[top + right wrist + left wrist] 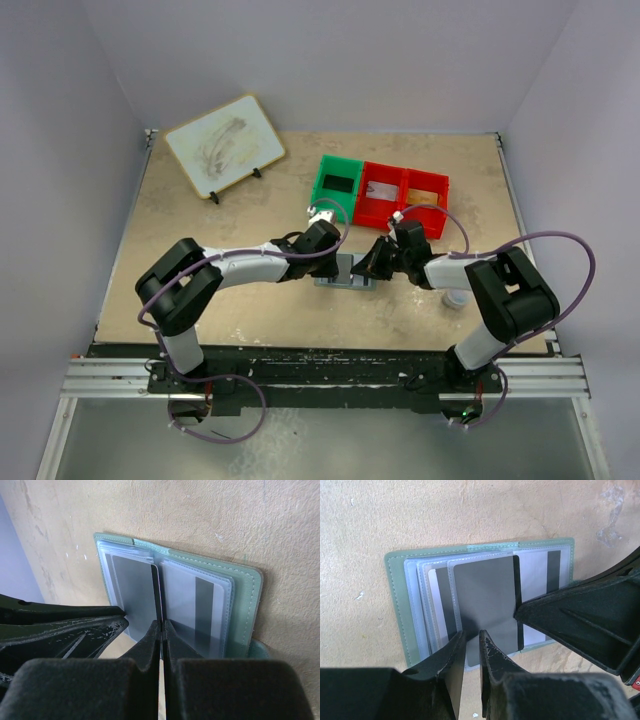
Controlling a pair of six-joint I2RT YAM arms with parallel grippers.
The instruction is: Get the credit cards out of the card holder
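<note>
Your right hand [161, 625] pinches a grey card [132, 595] in the open card holder [245, 590]; whether your left hand [471, 633] grips anything, I cannot tell.

The card holder [396, 605] lies open on the table [180, 220], under both claws. The left claw [471, 636] and right claw [161, 626] meet over it from opposite sides, a card's edge at the right claw's tips. Three bins [385, 190] sit side by side just beyond the claws, and a board [225, 145] stands well beyond the left one
</note>
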